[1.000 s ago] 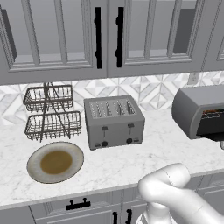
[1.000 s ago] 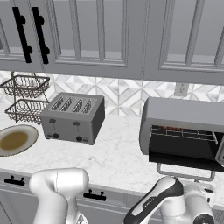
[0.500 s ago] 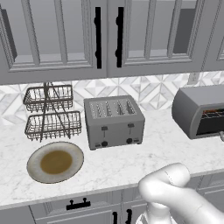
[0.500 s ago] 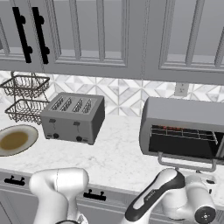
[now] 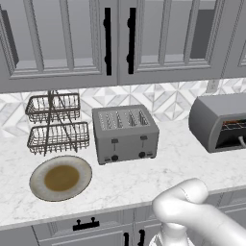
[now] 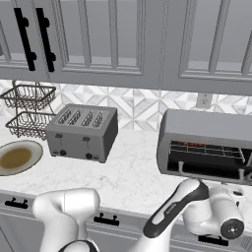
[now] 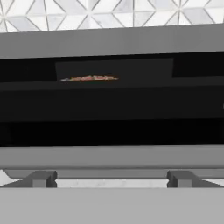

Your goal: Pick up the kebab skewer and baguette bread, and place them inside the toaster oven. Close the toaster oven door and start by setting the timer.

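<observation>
Nearest, the white arm [image 6: 187, 211] bends low in front of the counter edge, its wrist turned toward the toaster oven [image 6: 206, 145] at the right end of the marble counter [image 5: 134, 178]. The fingertips are visible at the lower left and right of the hand view; the fingers are spread fully apart, and nothing is seen held.

In the hand view the toaster oven door [image 7: 112, 157] hangs part-lowered as a grey panel with its grey bar handle [image 7: 112, 177], just ahead of the hand. Behind it the dark cavity is open, and the kebab skewer [image 7: 89, 78] lies on the rack inside, a thin reddish streak left of centre. The baguette bread cannot be made out.

Further left on the counter sit a plate [image 5: 61, 178] with a brown centre, a four-slot toaster [image 5: 125, 133] and a two-tier wire basket [image 5: 56, 126]. Beyond are the patterned tile backsplash [image 5: 163, 98] and grey wall cabinets [image 5: 120, 38] with black handles.
</observation>
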Available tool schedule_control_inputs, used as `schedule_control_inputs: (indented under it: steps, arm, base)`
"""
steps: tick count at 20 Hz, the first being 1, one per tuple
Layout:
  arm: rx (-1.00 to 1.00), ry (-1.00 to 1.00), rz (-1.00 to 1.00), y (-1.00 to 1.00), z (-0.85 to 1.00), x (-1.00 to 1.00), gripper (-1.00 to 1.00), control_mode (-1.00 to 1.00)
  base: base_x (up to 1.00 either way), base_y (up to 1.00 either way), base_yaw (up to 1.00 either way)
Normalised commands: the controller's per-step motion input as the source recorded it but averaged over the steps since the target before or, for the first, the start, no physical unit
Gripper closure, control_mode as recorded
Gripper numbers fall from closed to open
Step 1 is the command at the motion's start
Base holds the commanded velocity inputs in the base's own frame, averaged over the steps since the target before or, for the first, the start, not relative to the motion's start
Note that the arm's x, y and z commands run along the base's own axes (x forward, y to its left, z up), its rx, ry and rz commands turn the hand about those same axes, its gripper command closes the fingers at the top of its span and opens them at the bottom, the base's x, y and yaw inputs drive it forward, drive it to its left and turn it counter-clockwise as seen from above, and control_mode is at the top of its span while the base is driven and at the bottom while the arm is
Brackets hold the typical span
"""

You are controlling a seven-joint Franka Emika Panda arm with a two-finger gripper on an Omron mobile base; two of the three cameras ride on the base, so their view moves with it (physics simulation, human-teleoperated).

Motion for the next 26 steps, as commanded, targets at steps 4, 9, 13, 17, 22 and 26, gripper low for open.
schedule_control_inputs:
  steps: [4,9,13,17,22,26]
  arm:
    - [0.00,0.00,0.00,0.21,0.19,0.48,-1.00,-1.00]
    - [0.00,0.00,0.00,0.22,0.17,0.55,-1.00,-1.00]
    - [0.00,0.00,0.00,0.20,0.21,0.52,-1.00,-1.00]
    - [0.00,0.00,0.00,0.12,0.20,0.41,-1.00,-1.00]
    - [0.00,0.00,0.00,0.06,0.13,0.38,-1.00,-1.00]
    - [0.00,0.00,0.00,0.00,0.05,0.23,-1.00,-1.00]
  base:
    - [0.00,0.00,0.00]
    - [0.00,0.00,0.00]
    - [0.00,0.00,0.00]
    - [0.00,0.00,0.00]
    - [0.00,0.00,0.00]
    - [0.00,0.00,0.00]
